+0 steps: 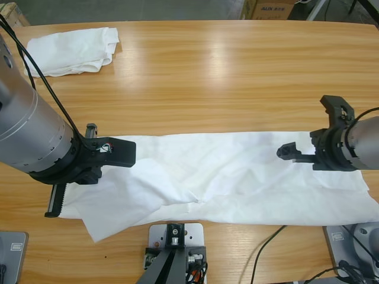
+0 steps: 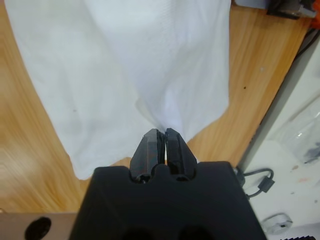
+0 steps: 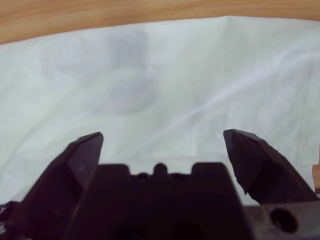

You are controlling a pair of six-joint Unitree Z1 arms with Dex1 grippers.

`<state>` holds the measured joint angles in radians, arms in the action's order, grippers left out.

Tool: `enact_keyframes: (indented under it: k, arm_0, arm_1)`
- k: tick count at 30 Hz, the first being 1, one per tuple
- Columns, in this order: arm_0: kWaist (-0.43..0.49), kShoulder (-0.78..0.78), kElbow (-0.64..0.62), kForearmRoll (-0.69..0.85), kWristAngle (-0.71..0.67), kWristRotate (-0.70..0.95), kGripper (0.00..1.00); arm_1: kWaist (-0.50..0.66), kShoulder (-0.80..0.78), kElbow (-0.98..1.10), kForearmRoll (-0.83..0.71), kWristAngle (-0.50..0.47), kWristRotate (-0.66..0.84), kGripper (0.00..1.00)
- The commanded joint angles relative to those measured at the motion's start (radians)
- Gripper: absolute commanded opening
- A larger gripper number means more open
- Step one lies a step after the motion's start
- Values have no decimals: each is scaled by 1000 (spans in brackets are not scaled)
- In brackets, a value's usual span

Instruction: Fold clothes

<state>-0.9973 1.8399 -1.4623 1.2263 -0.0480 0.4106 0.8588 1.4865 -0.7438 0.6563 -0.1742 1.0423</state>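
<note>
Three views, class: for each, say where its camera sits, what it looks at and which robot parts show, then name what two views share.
High view: above the table, looking down on the spread shirt, a folded bundle and both arms.
Left wrist view: on the left wrist, looking along the left gripper, jaws shut on a pinch of shirt.
Right wrist view: on the right wrist, looking along the right gripper, jaws open over the shirt.
Shared: the shirt appears in all three; the high view also shows the left gripper and right gripper.

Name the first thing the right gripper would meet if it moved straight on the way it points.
Probably the spread white T-shirt: the right gripper, jaws open, points straight at its cloth, nothing between.
</note>
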Motion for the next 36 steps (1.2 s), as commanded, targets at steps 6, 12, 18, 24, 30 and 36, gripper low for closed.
enact_keyframes:
  k: [6, 12, 18, 24, 30, 36]
  arm_0:
    - [44, 159, -146, 25, 94, 225, 0]
    - [54, 230, -152, -3, 84, 315, 0]
    - [92, 250, -197, -13, 119, 317, 0]
    - [120, 289, -207, -10, 144, 326, 0]
    - [122, 349, -199, -13, 80, 329, 0]
    - [132, 333, -212, -14, 23, 314, 590]
  arm_1:
    - [-4, 69, 11, -12, 25, 8, 1000]
    - [-4, 60, 24, -4, 27, 7, 1000]
    - [-4, 54, 33, -3, 29, 7, 1000]
    - [-4, 70, 31, -4, 32, 1, 1000]
    - [-4, 33, 31, 7, 32, -15, 1000]
    - [-4, 22, 30, 14, 29, -17, 1000]
